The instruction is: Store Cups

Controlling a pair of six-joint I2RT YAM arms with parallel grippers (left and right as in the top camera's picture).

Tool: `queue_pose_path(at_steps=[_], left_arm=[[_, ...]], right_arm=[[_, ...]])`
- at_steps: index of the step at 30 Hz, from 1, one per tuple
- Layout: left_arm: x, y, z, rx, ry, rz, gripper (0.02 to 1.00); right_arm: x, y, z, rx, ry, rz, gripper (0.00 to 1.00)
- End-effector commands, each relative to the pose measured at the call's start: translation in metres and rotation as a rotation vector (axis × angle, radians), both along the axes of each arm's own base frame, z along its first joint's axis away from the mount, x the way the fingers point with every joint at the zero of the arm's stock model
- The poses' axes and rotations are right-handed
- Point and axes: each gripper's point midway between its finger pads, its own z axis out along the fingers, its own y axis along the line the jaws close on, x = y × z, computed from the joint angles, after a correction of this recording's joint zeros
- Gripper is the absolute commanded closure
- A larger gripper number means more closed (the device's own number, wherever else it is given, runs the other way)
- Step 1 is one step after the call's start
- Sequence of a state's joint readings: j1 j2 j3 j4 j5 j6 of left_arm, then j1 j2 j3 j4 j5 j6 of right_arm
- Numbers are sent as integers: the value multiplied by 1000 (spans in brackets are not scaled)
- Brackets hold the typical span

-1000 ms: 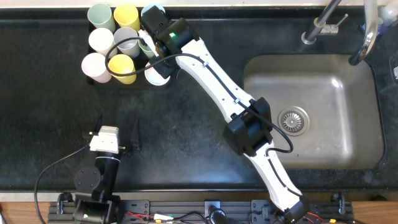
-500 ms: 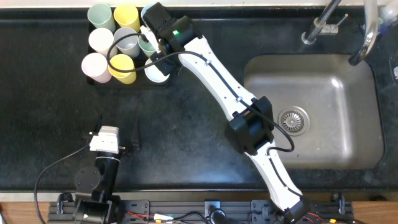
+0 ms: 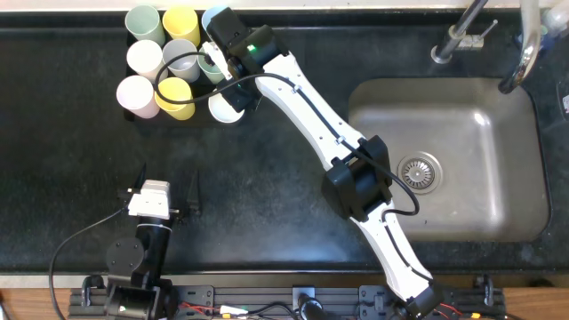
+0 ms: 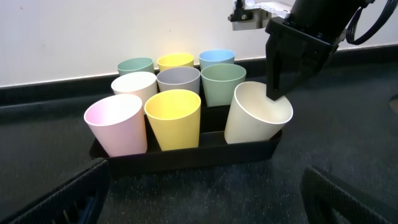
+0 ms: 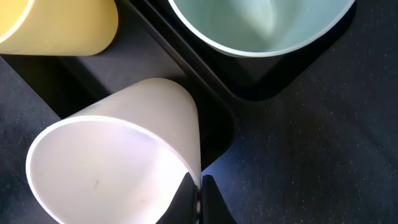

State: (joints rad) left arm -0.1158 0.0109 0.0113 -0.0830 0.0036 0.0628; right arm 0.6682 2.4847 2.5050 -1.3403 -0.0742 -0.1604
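Currently right jaws are pinching the rim of the cream cup [image 4: 256, 118], holding it tilted with its base in the black tray's [image 4: 186, 158] corner slot beside the green cup [image 4: 222, 84], likely for seating upright. Left jaws are hanging apart above the table [image 4: 348, 130], idle.

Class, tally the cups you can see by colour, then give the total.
green cups: 2
yellow cups: 2
white cups: 2
blue cup: 1
grey cup: 1
pink cup: 1
Total: 9 cups
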Motion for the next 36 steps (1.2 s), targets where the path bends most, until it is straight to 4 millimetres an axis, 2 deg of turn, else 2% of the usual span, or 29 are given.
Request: queue_pose_path(at_steps=[1,2,5,10,13,16,18,22,24,26,28,30,33,35,36], left_arm=[[0,2,0,19,-5,9,20],[0,2,0,19,-5,9,20],[0,2,0,19,-5,9,20],[0,2,0,19,-5,9,20],[0,2,0,19,-5,9,20],[0,2,0,19,-5,9,20],[0,2,0,19,-5,9,23],[0,2,0,19,-5,9,20],[0,2,0,19,-5,9,20],[0,2,0,19,-5,9,20],[0,2,0,19,-5,9,20],[0,2,0,19,-5,9,20],[0,2,0,19,-5,9,23],[0,2,0,19,-5,9,20],[0,2,0,19,-5,9,20]], right_arm=[[-1,1,-10,-1,20,-2,527],[0,1,-9,1,18,-1,202],[0,2,-9,2,15,-1,20],[6,2,-6,2,-9,-13,3],[23,-8,5,-25,-81,-112,3],[46,-19,33,-25,-187,-219,3],[54,-21,59,11,-243,-237,3],[62,-36,133,119,-349,-294,3],[60,-54,173,162,-401,-324,5],[55,-81,210,179,-455,-367,5],[48,-120,241,167,-496,-430,5],[38,-168,267,141,-530,-515,5],[14,-226,286,118,-530,-628,3],[-19,-261,284,84,-495,-685,3],[-34,-271,280,71,-481,-698,3]])
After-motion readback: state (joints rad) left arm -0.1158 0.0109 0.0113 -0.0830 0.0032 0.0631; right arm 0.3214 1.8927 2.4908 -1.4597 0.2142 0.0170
